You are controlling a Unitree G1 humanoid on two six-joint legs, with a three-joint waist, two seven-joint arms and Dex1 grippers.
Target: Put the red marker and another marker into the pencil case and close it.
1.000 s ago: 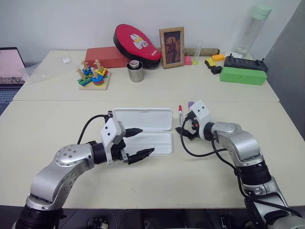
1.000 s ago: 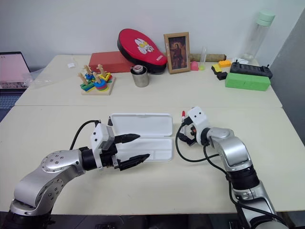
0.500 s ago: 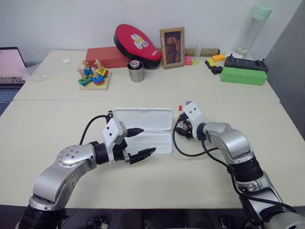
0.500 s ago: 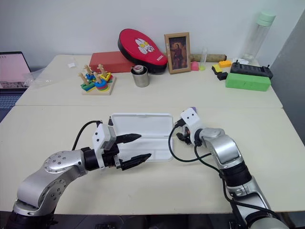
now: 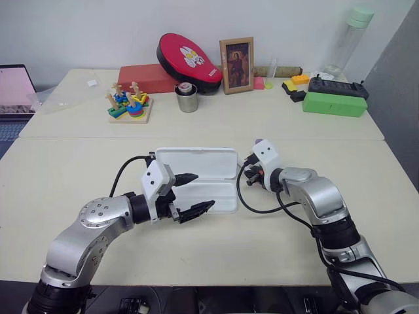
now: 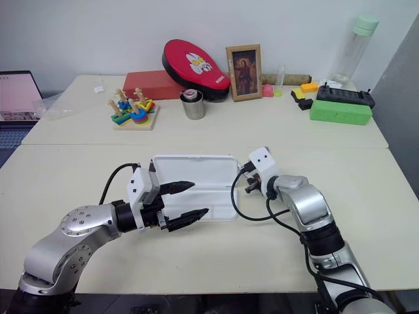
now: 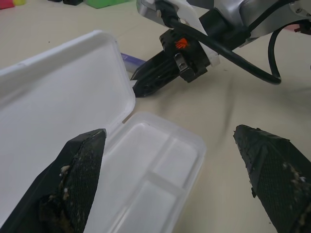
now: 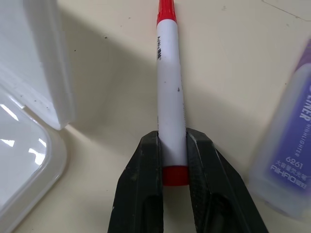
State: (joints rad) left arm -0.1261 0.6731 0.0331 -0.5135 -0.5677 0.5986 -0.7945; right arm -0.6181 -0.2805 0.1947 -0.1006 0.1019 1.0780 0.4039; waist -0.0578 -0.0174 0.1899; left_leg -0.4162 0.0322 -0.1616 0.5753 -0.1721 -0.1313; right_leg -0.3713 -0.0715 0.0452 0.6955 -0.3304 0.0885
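Beside the open pencil case (image 5: pixel 196 176), the right gripper (image 8: pixel 174 160) is clenched on the red marker (image 8: pixel 170 97).

Right arm reaches forward and inward over the near table (image 5: pixel 366 216), gripper pitched down, its fingers (image 8: pixel 141 184) pinching the barrel next to one red end. The marker's long axis runs in line with the fingers, its other red end pointing away toward the table's far edge. The purple highlighter (image 8: pixel 291 150) lies just beside it, apart. Left gripper (image 5: pixel 190 195) hovers at the case's near edge, jaws spread wide, grasping nothing.
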